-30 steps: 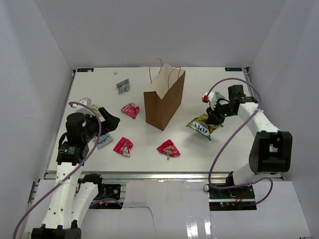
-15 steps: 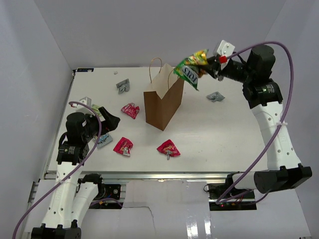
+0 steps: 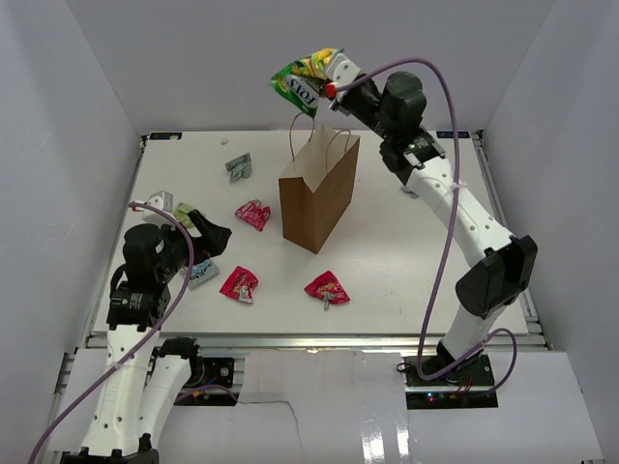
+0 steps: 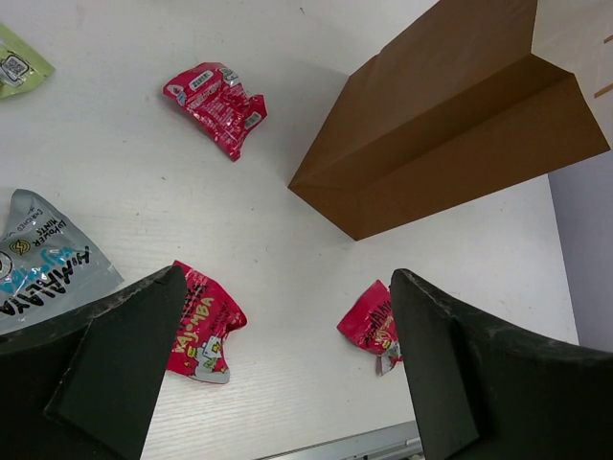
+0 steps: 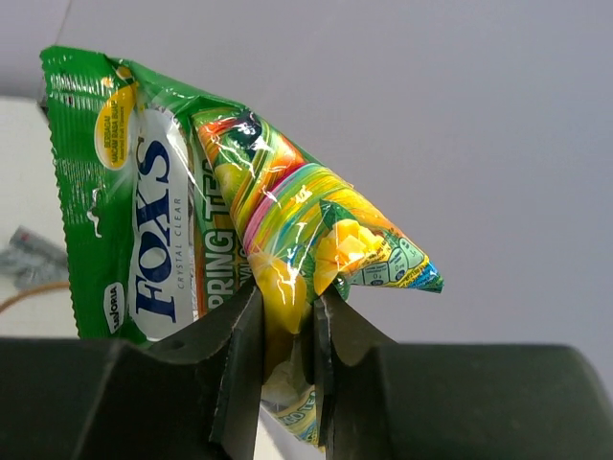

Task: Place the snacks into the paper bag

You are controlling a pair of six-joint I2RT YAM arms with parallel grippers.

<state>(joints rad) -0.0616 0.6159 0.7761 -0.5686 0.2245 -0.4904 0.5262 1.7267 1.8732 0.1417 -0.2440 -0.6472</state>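
The right gripper (image 5: 283,321) is pinching the green packet (image 3: 302,85) by 1 edge, high above the bag (image 3: 319,198). The packet is looking light, crinkly and slippery. The left gripper (image 4: 287,359) is hanging open to the left of 3 red packets (image 4: 215,105).

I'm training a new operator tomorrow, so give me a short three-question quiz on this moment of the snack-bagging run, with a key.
1. True or false: the right gripper is clamped on the green-yellow packet, which is lifted clear of the table.
2. How many red packets lie on the table in the top view? A) two B) three C) five
3. Fill in: in the left wrist view, the left gripper is ___ (open or shut) and holds nothing.

Key: 1 true; 2 B; 3 open.
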